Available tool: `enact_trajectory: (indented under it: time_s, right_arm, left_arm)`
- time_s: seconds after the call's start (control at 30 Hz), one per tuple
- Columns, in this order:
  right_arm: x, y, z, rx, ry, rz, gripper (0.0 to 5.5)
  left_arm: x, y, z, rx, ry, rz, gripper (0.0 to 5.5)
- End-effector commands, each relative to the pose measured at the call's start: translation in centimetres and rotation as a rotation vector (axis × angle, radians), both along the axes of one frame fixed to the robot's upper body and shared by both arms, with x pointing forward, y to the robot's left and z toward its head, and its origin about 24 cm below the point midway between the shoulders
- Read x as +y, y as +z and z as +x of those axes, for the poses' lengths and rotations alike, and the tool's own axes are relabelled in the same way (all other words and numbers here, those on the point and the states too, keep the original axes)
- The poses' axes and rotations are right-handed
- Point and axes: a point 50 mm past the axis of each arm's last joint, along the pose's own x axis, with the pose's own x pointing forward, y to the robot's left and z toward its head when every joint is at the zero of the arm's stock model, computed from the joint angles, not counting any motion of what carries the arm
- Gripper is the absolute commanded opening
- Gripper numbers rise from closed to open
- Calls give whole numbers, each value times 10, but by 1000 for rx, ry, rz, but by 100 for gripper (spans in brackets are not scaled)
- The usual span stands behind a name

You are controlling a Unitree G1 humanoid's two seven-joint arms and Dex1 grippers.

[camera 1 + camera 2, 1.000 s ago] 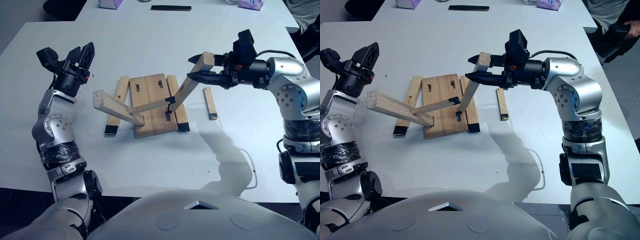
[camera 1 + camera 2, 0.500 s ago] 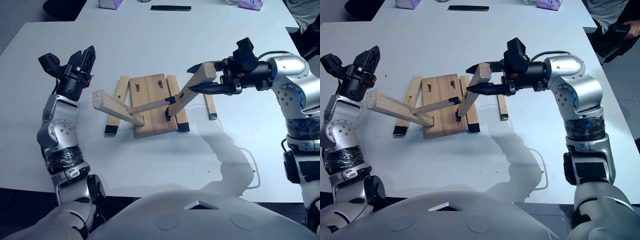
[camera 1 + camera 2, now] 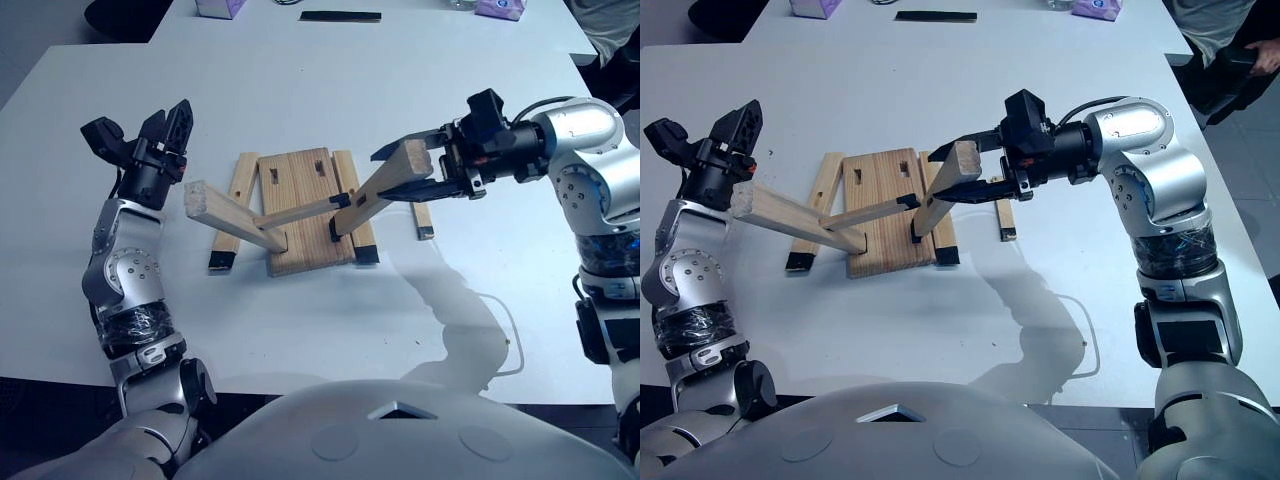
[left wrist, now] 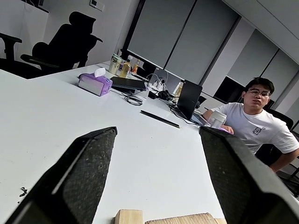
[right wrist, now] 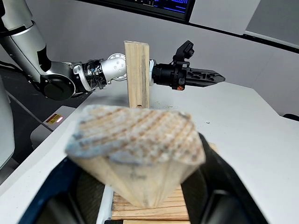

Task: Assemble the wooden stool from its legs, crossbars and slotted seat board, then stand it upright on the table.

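Observation:
The slotted seat board (image 3: 300,190) lies flat mid-table. Two legs stand up from it, with a crossbar (image 3: 300,210) fixed only in the left one. My right gripper (image 3: 411,170) is shut on the top end of the right leg (image 3: 375,190), one finger on each side; its blurred end (image 5: 135,149) sits between the pads. The left leg (image 3: 235,218) stands unheld. My left gripper (image 3: 165,125) hangs open above the table, just left of that leg's top, its fingers (image 4: 79,172) wide apart. A loose leg (image 3: 238,185) lies left of the board and another (image 3: 362,235) along its right edge.
A short loose wooden piece (image 3: 421,208) with a black tip lies right of the board, under my right gripper. At the table's far edge are two tissue boxes (image 3: 222,8) and a black flat object (image 3: 340,16). A thin cable's shadow runs near the front right.
My right gripper came down and toward me with the right leg's top, so that leg stands more upright. The left gripper shifted slightly toward the left leg's top. The board stayed put.

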Motion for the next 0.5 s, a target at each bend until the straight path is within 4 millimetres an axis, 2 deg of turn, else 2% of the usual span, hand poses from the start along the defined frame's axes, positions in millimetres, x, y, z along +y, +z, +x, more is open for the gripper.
enact_trajectory:
  time_s: [0.03,0.3,0.5]
  right_arm:
    - [-3,-15,1,87,12,-121,204]
    - [-1,-15,4,88,10,-148,204]
    - [11,-26,11,79,-18,-191,204]
  left_arm:
    - [-3,-6,-6,10,16,-6,327]
    - [-2,-9,-14,9,52,-21,327]
    - [-14,-9,-13,7,17,13,327]
